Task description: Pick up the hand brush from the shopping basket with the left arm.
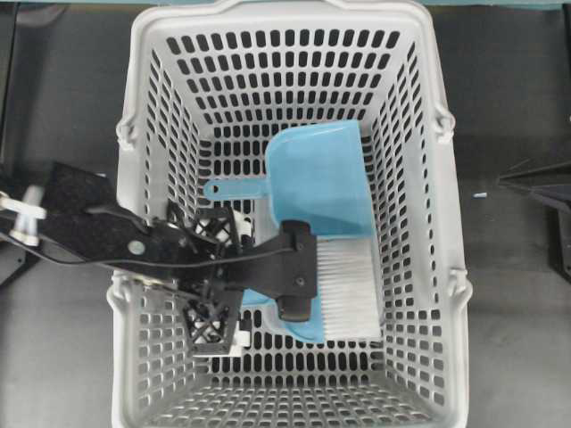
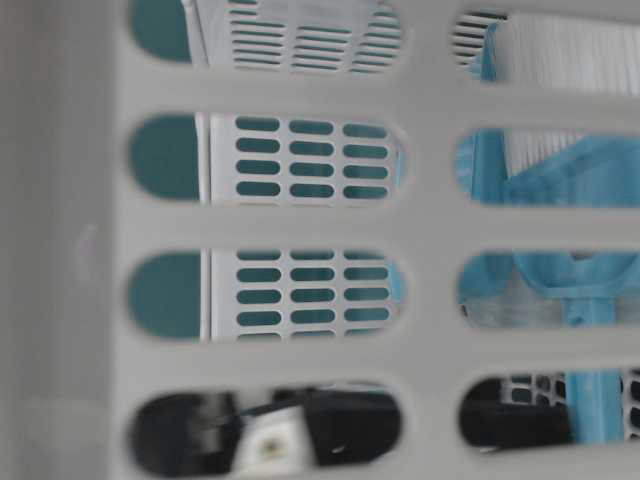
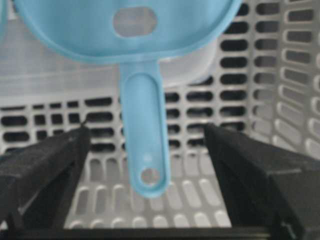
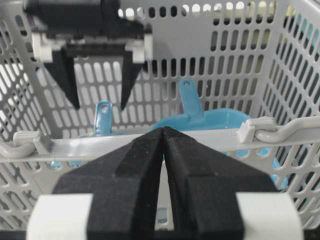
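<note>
no readable text, no labels, no brands, no numbers

Black left arm (image 1: 98, 234), lattice-patterned jaws, white fittings

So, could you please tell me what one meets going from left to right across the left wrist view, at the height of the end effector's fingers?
Left black finger → hand brush handle → right black finger → shopping basket wall.

1 basket (image 1: 152, 107), 1 brush (image 1: 343, 290), 1 dustpan (image 1: 317, 183), 2 robot hands: left (image 1: 214, 276), right (image 4: 162, 137).
</note>
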Tool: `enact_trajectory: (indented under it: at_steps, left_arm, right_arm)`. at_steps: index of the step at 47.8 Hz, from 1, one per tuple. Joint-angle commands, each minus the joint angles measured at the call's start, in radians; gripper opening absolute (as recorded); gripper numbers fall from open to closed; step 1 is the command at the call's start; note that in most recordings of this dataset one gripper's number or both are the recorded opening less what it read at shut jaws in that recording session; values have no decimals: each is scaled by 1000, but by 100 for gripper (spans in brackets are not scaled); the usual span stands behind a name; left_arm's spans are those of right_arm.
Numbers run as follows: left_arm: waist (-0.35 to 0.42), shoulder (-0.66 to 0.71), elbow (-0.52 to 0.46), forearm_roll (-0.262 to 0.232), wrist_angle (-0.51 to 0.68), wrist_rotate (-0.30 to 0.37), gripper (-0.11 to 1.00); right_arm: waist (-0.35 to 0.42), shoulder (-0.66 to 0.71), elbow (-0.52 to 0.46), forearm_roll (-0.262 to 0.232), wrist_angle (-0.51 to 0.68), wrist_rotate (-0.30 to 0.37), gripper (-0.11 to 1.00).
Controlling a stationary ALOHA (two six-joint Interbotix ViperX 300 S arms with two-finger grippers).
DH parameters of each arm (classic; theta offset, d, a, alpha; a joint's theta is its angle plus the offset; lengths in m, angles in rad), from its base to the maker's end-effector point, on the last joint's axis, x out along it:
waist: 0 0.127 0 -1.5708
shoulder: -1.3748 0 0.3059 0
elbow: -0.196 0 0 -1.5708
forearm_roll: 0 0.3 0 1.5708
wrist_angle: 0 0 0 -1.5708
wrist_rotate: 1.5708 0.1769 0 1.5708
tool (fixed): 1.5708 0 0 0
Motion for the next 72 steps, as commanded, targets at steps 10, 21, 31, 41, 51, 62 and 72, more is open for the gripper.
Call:
enact_trajectory:
  at_steps: [10, 21, 31, 41, 51, 62, 72]
  left_arm:
    - [-3, 63, 14, 5, -60, -5, 91]
    - [5, 114, 12, 5, -109, -6, 90]
    - [6, 114, 23, 5, -114, 3, 90]
    - [6, 114, 23, 5, -114, 11, 82]
    - [-5, 97, 25, 3, -110, 15, 26]
    - [-5, 35, -3, 5, -74, 43, 25]
    - [-5, -46, -91, 5, 77, 37, 25]
  right_arm:
    - [2, 5, -6, 3, -9, 0, -1]
    - [2, 5, 2, 3, -14, 2, -1]
    - [3, 6, 3, 3, -14, 2, -1]
    - [2, 6, 3, 3, -14, 2, -1]
    - [3, 6, 5, 3, -21, 2, -1]
    - [3, 6, 6, 3, -21, 2, -1]
    - [3, 6, 8, 3, -21, 2, -1]
